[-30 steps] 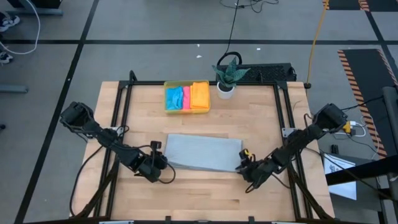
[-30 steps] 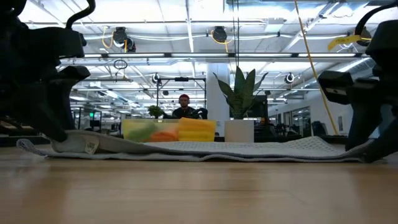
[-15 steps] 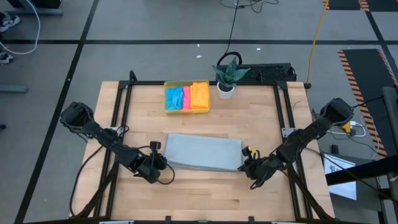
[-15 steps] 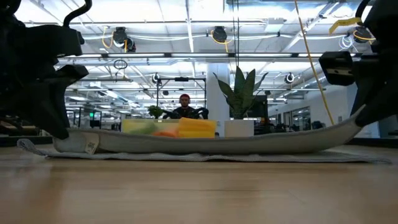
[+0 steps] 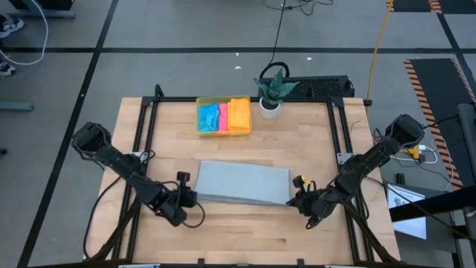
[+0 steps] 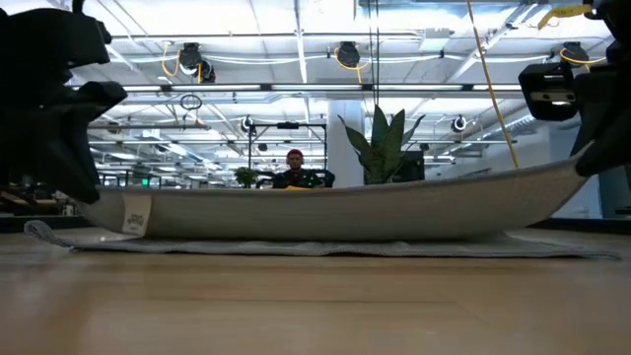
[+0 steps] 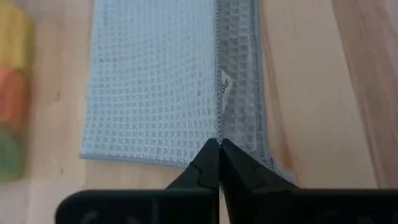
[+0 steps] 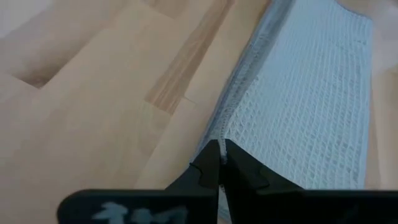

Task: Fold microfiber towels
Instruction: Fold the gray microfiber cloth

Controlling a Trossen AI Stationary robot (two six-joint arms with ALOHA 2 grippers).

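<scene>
The light grey towel (image 5: 243, 183) lies just in front of the middle of the worktop (image 5: 238, 234), its long axis running from nine o'clock to three o'clock. Its near hem is lifted clear of the wood. The left gripper (image 5: 186, 199) has its fingers (image 7: 208, 163) pinched tight on the corner at about eight o'clock. The right gripper (image 5: 300, 199) has its fingers (image 8: 213, 168) clamped just as tight on the corner at about four o'clock.

Seen level across the worktop, the raised edge sags in a shallow curve between the two arms, while the far part of the cloth lies flat. That droop suggests a light, limp fabric with no stiffness of its own. The waffle weave looks grippy rather than slick, so I would not expect it to slide out of a firm pinch. The stitched hem corners seem the sensible places to hold, since the doubled edge gives the fingers something to bite. I would guess that slack between the arms will make a crooked fold.

A small white label (image 7: 226, 83) sits on the seam near the left corner.

Toward twelve o'clock a yellow tray (image 5: 201, 100) holds the blue towel (image 5: 209, 116), pink towel (image 5: 222, 116) and orange towel (image 5: 239, 114), already folded and set side by side, beside a potted plant (image 5: 272, 88).
</scene>
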